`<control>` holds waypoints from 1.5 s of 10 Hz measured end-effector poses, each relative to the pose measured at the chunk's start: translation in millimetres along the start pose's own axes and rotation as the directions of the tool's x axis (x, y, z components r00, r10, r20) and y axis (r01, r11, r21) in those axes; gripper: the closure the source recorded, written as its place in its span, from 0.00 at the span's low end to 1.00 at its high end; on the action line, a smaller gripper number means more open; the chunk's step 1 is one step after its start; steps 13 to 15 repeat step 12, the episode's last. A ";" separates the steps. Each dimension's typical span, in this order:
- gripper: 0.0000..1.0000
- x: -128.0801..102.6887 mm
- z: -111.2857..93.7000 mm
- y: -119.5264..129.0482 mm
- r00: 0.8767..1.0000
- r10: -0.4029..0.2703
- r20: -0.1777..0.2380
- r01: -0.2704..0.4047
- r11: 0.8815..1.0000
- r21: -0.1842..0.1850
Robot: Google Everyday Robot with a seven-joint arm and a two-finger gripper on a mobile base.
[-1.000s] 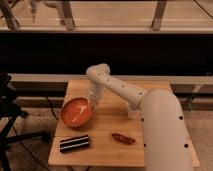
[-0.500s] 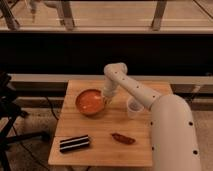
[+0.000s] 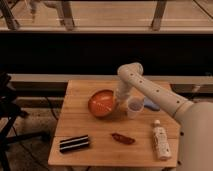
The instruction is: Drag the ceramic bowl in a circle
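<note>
The ceramic bowl [image 3: 102, 103] is a shallow glossy orange bowl with a darker rim, near the middle of the wooden table [image 3: 80, 125]. My gripper [image 3: 119, 101] reaches down from the white arm's elbow [image 3: 130, 73] onto the bowl's right rim. The gripper's tip is hidden where it meets the rim. A small white cup [image 3: 134, 107] stands just right of the bowl, close to the gripper.
A pale blue object [image 3: 152, 104] lies right of the cup. A white bottle [image 3: 160, 140] lies at the front right, a dark red object [image 3: 122, 138] at the front middle, and a black striped packet [image 3: 74, 143] at the front left. A dark stand [image 3: 7, 107] is left of the table.
The bowl has moved through the air from the table's left side to the right and farther back, together with my gripper. It now is next to the white cup.
</note>
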 end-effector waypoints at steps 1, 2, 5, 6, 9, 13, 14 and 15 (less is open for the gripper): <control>0.98 -10.4 -2.6 5.1 0.999 -0.031 0.006 0.031 0.999 -0.005; 0.98 -19.3 -3.8 11.1 0.998 -0.058 0.017 0.058 0.998 -0.010; 0.98 -46.0 10.6 2.9 0.981 -0.174 0.084 0.182 0.977 -0.114; 0.98 -54.1 19.3 -13.5 0.967 -0.231 0.109 0.244 0.961 -0.131; 0.98 -65.9 34.1 -52.1 0.932 -0.335 0.140 0.352 0.928 -0.121; 0.98 -65.8 39.6 -80.5 0.905 -0.399 0.148 0.415 0.904 -0.104; 0.98 -65.8 39.6 -80.5 0.905 -0.399 0.148 0.415 0.904 -0.104; 0.98 -65.8 39.6 -80.5 0.905 -0.399 0.148 0.415 0.904 -0.104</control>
